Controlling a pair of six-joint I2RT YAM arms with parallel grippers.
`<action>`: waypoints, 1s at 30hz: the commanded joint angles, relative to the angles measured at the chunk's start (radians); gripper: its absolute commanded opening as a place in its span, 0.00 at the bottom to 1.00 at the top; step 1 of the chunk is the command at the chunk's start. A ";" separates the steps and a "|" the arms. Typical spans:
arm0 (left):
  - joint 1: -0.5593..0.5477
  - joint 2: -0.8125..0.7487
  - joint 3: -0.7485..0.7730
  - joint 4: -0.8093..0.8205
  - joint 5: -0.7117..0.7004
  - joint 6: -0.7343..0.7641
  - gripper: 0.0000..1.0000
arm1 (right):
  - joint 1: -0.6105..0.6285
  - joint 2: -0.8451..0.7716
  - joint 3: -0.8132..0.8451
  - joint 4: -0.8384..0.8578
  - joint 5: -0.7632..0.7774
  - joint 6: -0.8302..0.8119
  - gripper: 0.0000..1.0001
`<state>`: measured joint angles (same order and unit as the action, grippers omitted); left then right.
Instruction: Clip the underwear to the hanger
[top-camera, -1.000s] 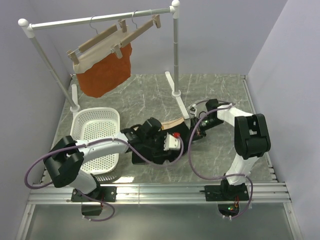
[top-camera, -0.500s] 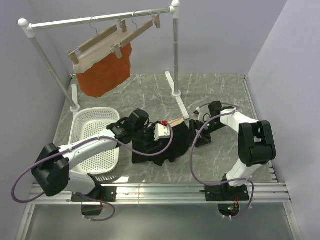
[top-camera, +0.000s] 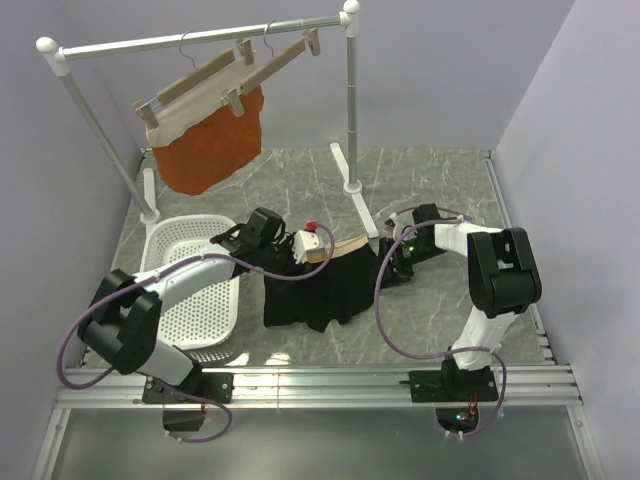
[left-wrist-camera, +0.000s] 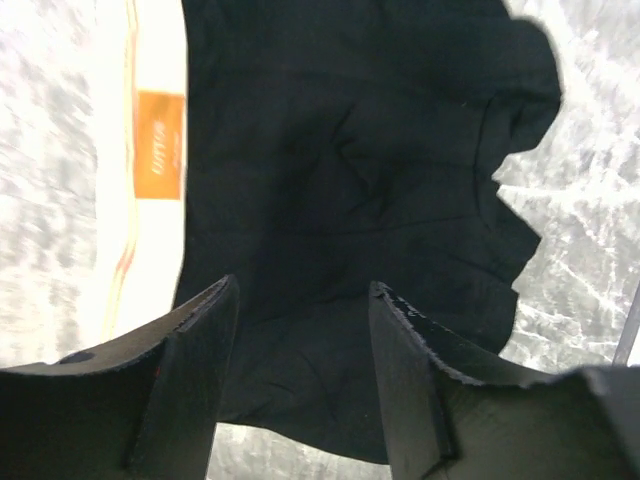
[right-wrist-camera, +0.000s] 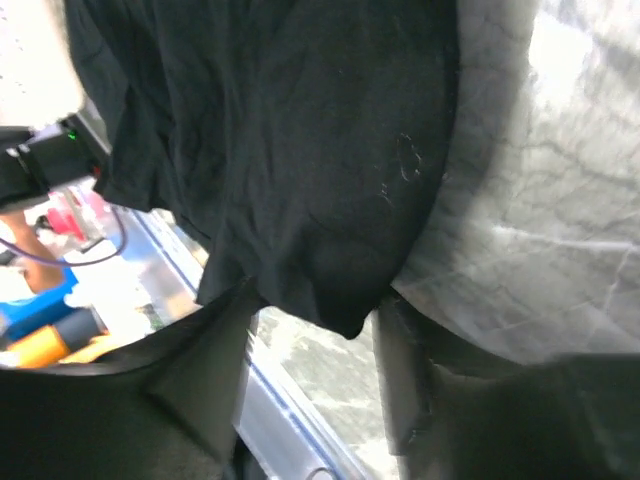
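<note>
The underwear (top-camera: 318, 292) lies flat on the marble table (top-camera: 440, 180), tan waistband at its far edge. The left gripper (top-camera: 308, 250) hovers over the waistband end, fingers spread and holding nothing, black cloth showing between them in its wrist view. The right gripper (top-camera: 392, 262) sits low at the garment's right edge, fingers apart, a fold of fabric between them. The hanger (top-camera: 282, 57) hangs on the rail, far off.

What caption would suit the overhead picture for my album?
Left arm and right arm flank black underwear spread on the table; the bare wooden hanger hangs on the rack behind.
</note>
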<state>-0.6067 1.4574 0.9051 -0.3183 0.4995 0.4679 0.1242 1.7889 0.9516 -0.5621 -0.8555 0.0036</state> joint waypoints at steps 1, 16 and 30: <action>0.013 0.062 0.061 -0.011 0.001 -0.031 0.58 | 0.015 -0.029 0.055 -0.089 -0.002 -0.033 0.46; 0.102 0.296 0.221 -0.077 0.004 -0.179 0.39 | 0.239 0.110 0.358 -0.282 0.312 0.127 0.00; 0.104 0.322 0.227 -0.099 -0.096 -0.206 0.37 | 0.149 -0.042 0.234 -0.486 0.662 0.003 0.32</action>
<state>-0.4992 1.7649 1.0950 -0.3950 0.4381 0.2817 0.2668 1.7573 1.1675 -0.9798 -0.2428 0.0521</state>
